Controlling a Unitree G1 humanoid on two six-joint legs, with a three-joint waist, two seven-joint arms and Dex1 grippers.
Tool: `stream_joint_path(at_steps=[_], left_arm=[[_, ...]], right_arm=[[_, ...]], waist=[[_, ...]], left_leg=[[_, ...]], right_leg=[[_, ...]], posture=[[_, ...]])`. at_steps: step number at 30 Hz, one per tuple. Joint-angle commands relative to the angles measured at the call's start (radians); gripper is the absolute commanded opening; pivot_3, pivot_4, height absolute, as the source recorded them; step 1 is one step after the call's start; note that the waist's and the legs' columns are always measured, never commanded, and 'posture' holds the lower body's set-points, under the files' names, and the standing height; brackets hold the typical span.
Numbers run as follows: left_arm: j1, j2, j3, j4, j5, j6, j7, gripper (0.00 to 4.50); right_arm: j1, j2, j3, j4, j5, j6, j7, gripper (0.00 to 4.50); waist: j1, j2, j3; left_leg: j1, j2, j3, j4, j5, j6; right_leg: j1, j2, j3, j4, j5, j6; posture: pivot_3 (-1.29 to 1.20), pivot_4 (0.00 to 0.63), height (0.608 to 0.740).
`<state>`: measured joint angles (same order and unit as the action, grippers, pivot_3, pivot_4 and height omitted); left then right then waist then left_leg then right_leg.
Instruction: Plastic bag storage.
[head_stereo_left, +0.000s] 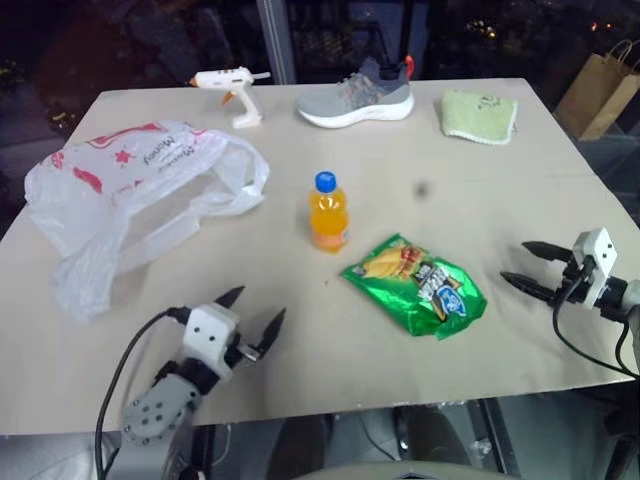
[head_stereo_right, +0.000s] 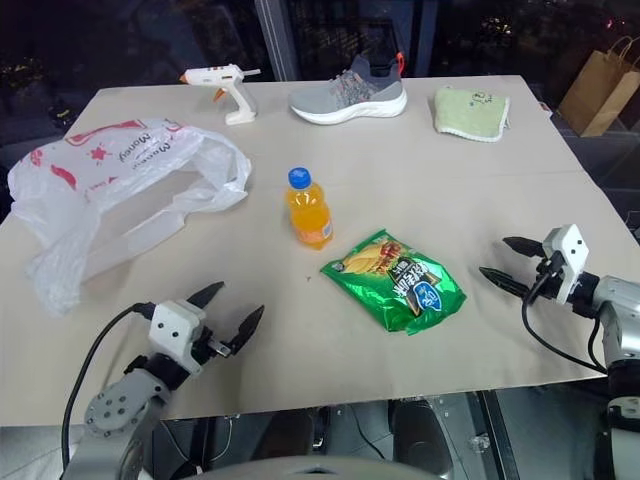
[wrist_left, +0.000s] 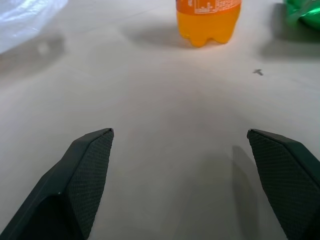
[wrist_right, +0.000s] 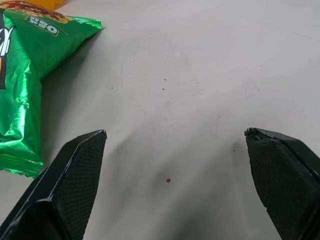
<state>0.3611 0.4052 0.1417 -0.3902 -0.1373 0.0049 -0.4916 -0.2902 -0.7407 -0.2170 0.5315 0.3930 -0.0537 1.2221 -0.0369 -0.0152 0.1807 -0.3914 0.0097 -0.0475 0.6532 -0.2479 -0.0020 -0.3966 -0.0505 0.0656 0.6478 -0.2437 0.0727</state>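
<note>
nearest the camera, the left gripper (head_stereo_left: 253, 312) is down at the table top close to the near edge, its two black fingers spread wide with nothing between them. taking the orange drink bottle (head_stereo_left: 329, 212) at the table's middle as the landmark: the plastic bag (head_stereo_left: 130, 200) lies crumpled well to the left of the bottle, loop handles trailing toward it, untouched by either gripper. behind the bottle to the left sits a white glue gun (head_stereo_left: 232, 88), directly behind it a grey sneaker (head_stereo_left: 357, 96), and behind to the right a folded green cloth (head_stereo_left: 479, 116). just beside the bottle on its near right lies a green snack packet (head_stereo_left: 418, 284). far right of the bottle, the right gripper (head_stereo_left: 528, 265) points at the packet, fingers wide apart and empty.
</note>
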Motion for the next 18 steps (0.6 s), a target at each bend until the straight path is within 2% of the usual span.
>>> stream_joint_path(at_steps=[1, 5, 9, 12, 13, 14, 15, 18], left_arm=[[-0.049, 0.018, -0.012, -0.097, 0.071, 0.040, 0.050, 4.44], [-0.104, 0.041, -0.021, -0.217, 0.206, 0.170, 0.119, 4.44], [-0.137, 0.025, -0.002, -0.334, 0.271, 0.267, 0.175, 4.44], [-0.160, 0.075, -0.002, -0.418, 0.381, 0.293, 0.175, 4.44], [-0.166, 0.099, 0.001, -0.441, 0.458, 0.309, 0.185, 4.44], [-0.155, 0.122, 0.030, -0.455, 0.559, 0.317, 0.212, 4.44], [-0.149, 0.119, 0.078, -0.453, 0.602, 0.324, 0.248, 4.44], [-0.165, 0.083, 0.185, -0.417, 0.624, 0.362, 0.309, 4.44]], right_arm=[[-0.022, -0.010, -0.035, -0.007, 0.024, -0.015, 0.018, 4.50], [-0.017, -0.004, -0.040, -0.067, 0.057, 0.052, 0.004, 4.50], [-0.014, 0.011, -0.060, -0.133, 0.119, 0.109, 0.001, 4.50], [-0.017, 0.008, -0.071, -0.154, 0.142, 0.147, 0.005, 4.50], [-0.015, 0.006, -0.072, -0.155, 0.142, 0.150, 0.008, 4.50], [-0.005, -0.001, -0.075, -0.173, 0.165, 0.172, 0.037, 4.50], [0.005, -0.006, -0.081, -0.200, 0.197, 0.202, 0.066, 4.50], [0.022, -0.011, -0.097, -0.292, 0.285, 0.284, 0.119, 4.50]], waist=[[0.000, 0.000, 0.000], [0.000, 0.000, 0.000], [-0.002, 0.000, 0.000], [-0.001, 0.000, 0.000], [0.000, 0.000, 0.000], [0.000, 0.000, 0.000], [0.000, 0.000, 0.000], [-0.002, 0.001, 0.000]], left_leg=[[0.000, 0.000, 0.000, 0.000, 0.000, 0.000], [0.000, 0.000, 0.000, 0.000, 0.000, 0.000], [0.000, 0.000, 0.000, 0.000, 0.000, 0.000], [0.000, 0.000, -0.001, 0.000, 0.000, 0.000], [0.000, 0.000, -0.001, 0.000, 0.000, 0.000], [0.000, 0.000, -0.001, 0.000, 0.000, 0.000], [0.000, 0.000, -0.001, 0.000, 0.000, 0.000], [0.000, 0.000, -0.001, 0.000, 0.000, 0.000]], right_leg=[[0.000, 0.000, 0.000, 0.000, 0.000, 0.000], [0.000, 0.000, 0.000, 0.000, 0.000, 0.000], [0.000, 0.000, 0.000, 0.000, 0.000, 0.000], [0.000, 0.000, 0.000, 0.001, 0.000, 0.000], [0.000, 0.000, 0.000, 0.001, 0.000, 0.000], [0.000, 0.000, 0.000, 0.001, 0.000, 0.000], [0.000, 0.000, 0.000, 0.001, 0.000, 0.000], [0.000, 0.000, 0.000, 0.000, 0.000, 0.000]], posture=[[0.00, 0.150, 0.740], [0.00, 0.150, 0.740], [0.00, 0.150, 0.740], [0.00, 0.150, 0.740], [0.00, 0.150, 0.740], [0.00, 0.150, 0.740], [0.00, 0.150, 0.740], [0.00, 0.150, 0.740]])
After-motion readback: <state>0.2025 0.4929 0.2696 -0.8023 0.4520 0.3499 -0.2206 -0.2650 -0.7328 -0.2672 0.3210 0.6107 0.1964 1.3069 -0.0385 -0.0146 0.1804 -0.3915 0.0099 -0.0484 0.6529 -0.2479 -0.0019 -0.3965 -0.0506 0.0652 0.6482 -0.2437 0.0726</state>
